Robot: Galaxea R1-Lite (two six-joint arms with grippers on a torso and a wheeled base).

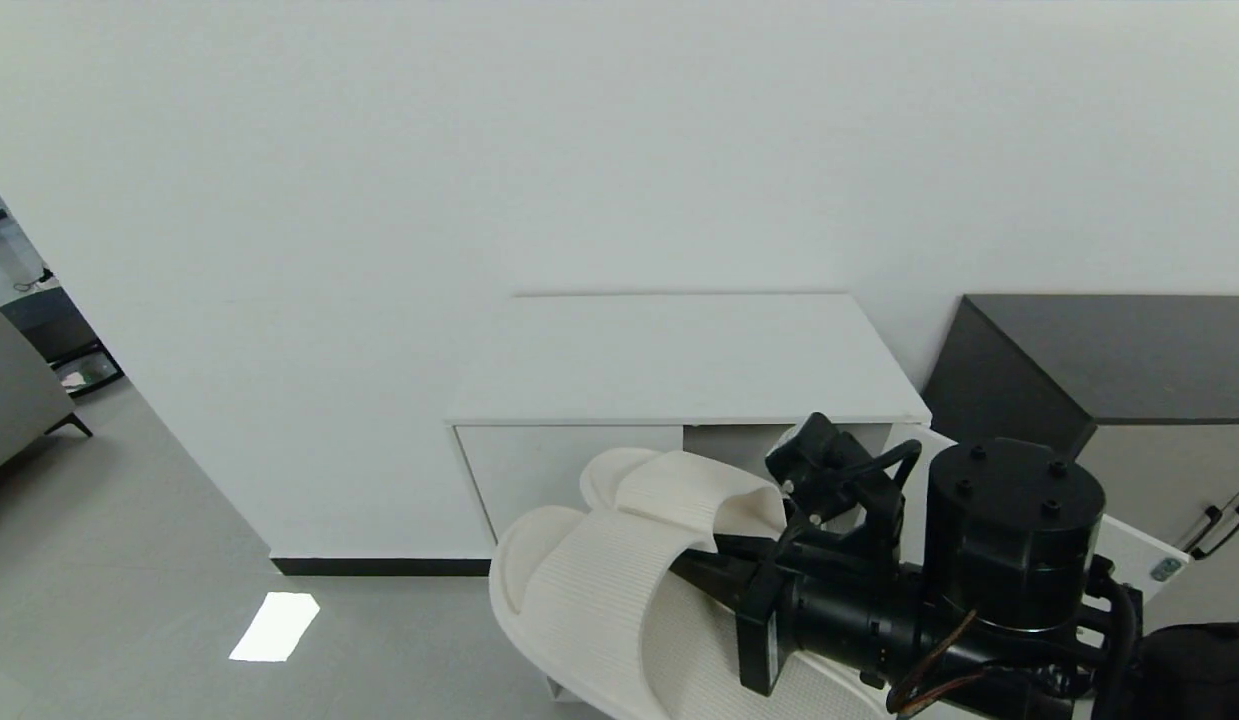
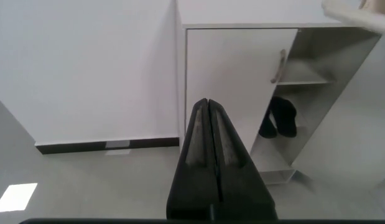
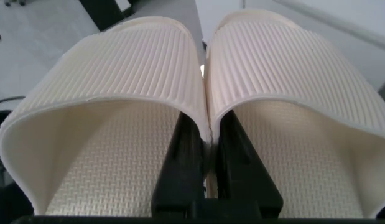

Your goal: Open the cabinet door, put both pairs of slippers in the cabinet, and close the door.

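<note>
- Got the right gripper (image 3: 208, 149) pinched hard on the white slippers (image 3: 142, 68), fingers jammed between the two and squeezing their inner edges together.
- Holding that pair up off the floor (image 1: 129, 560), side by side, toes aimed left across the cabinet's front.
- Hanging just in front of the cabinet's lower front in the head view, can't tell whether touching it or not.
- Got the left gripper (image 2: 208, 109) pressed together with nothing in it, sitting low and well apart from the cabinet, facing its front.
- Looking at a white cabinet backed against the wall (image 1: 579, 150), flat top bare.
- On its left half, a closed door (image 2: 232, 87) with a slim upright handle (image 2: 278, 66) near its inner edge.
- On its right half, wide open, with the open door (image 1: 1129, 545) swung out to the right behind the right arm.
- Inside the open half, black slippers (image 2: 279, 117) tucked under a shelf (image 2: 301, 79), standing up against the back.
- Just right of all that, a dark cabinet (image 1: 1129, 350) along the same wall.
- Farther out, a bright light patch (image 1: 274, 625) on the floor to the left, plus a grey chair (image 1: 9, 400) at the far left edge.
</note>
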